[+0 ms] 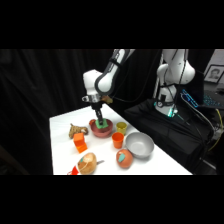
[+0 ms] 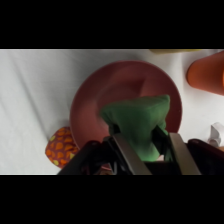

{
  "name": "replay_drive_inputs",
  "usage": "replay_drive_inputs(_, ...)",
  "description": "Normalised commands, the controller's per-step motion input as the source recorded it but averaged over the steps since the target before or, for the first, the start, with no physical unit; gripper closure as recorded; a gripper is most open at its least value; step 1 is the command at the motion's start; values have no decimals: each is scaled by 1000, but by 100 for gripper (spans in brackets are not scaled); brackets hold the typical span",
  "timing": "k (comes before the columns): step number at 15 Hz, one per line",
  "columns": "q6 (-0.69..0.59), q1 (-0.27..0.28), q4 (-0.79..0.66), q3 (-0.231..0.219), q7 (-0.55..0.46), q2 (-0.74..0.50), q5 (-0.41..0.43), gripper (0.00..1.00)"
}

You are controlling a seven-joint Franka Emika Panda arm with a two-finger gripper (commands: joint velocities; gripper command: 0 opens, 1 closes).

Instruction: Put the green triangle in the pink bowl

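My gripper (image 1: 99,118) hangs over the pink bowl (image 1: 95,131) at the back of the table and is opening around the green triangle (image 1: 102,123). In the wrist view the green triangle (image 2: 140,122) sits between the two fingers (image 2: 126,156), right over the bowl's dark red inside. The pink bowl (image 2: 84,106) fills the middle of that view, and the block hides part of its near side. I cannot tell whether the block touches the bowl's floor.
An olive-yellow cup (image 1: 121,127) and an orange cup (image 1: 118,140) stand right of the bowl. A grey metal bowl (image 1: 139,145) and an orange ball with a teal patch (image 1: 124,158) lie nearer. A tan toy (image 1: 76,131) and an orange block (image 1: 80,144) lie left.
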Motion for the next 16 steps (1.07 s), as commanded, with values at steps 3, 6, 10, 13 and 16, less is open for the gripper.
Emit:
replay_drive_inputs(3,-2,-75,-10,70,-18,-71,20,1)
replay_drive_inputs(6,-94,-62,-40,38,34,-166,-23,0)
replay_drive_inputs(10,-201,-27,-65,-5,87,-314,-92,0)
replay_drive_inputs(13,-260,18,-50,-69,162,-382,-165,0)
replay_drive_inputs(16,-245,69,-7,-109,228,-325,-239,0)
